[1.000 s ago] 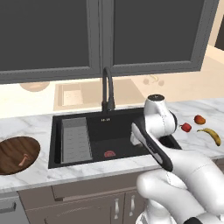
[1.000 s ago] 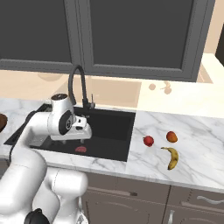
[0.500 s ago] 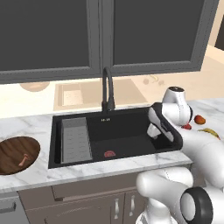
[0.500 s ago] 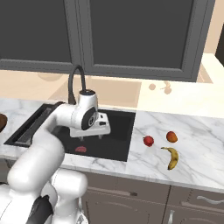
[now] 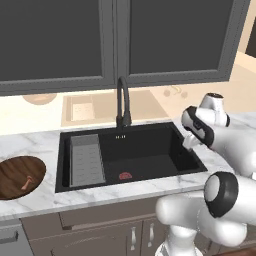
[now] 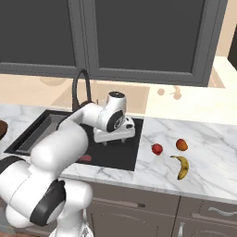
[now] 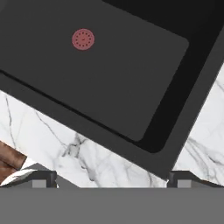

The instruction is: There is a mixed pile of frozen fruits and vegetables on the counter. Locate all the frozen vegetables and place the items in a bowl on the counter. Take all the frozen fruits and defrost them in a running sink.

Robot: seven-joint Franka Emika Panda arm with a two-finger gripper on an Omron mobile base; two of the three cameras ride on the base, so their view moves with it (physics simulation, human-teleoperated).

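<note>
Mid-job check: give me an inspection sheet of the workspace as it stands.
Surface: white marble counter.
Job's things: tan-brown stick lies in the wooden bowl, left of the sink; red chunk, orange-red fruit and banana lie apart on the counter, right of the sink.
Clutter: nothing seen.
Grippers: gripper open, empty, over the sink's right end.
Cables: nothing seen.
Surroundings: dark cabinets above; black faucet, no water visible.

Sink (image 6: 125, 152) in counter (image 6: 208, 171); bowl (image 5: 17, 175) left; fruits (image 6: 182, 145) right of sink
</note>
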